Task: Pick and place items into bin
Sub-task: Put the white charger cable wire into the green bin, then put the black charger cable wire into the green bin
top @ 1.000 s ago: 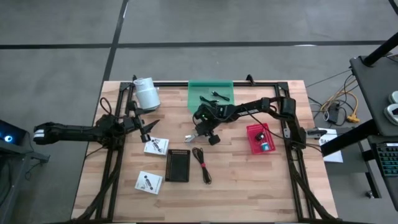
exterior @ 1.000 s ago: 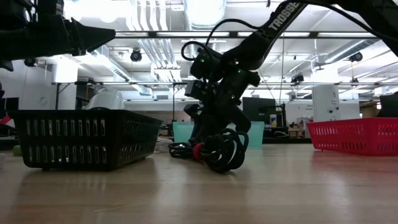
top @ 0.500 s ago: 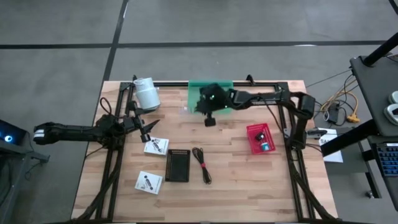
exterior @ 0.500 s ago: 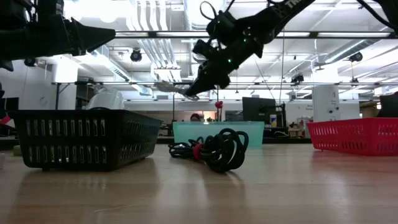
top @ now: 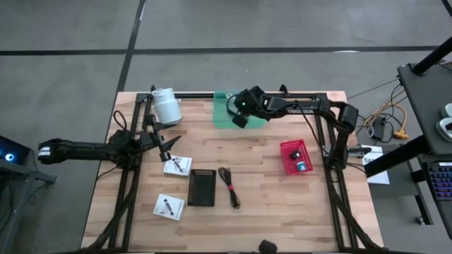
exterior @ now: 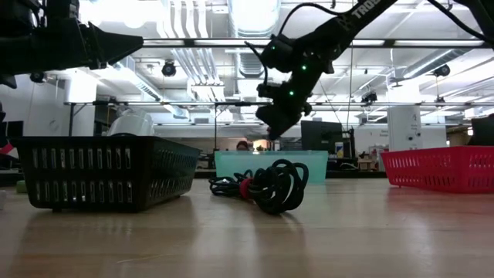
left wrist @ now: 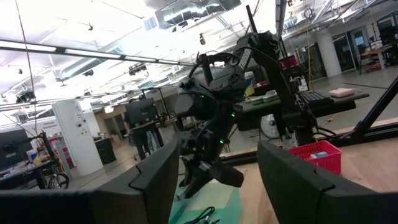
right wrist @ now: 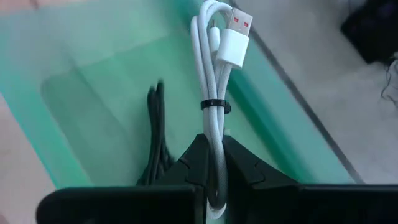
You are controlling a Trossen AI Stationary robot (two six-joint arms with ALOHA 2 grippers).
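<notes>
Right end effector [right wrist: 211,165] clamped on the bundled white cable [right wrist: 216,74]; both above the green bin [right wrist: 93,93].

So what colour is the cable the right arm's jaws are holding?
White cable with a black tie around its middle; the right wrist view shows it best.

Premises: a robotics lab or workshop — open industrial ceiling with exposed ducts [exterior: 255,15] and strip lighting across the top of the low view, grey concrete floor [top: 70,63], a wooden workbench [top: 282,204] mid-frame, computer keyboard [top: 441,180] at right edge.
</notes>
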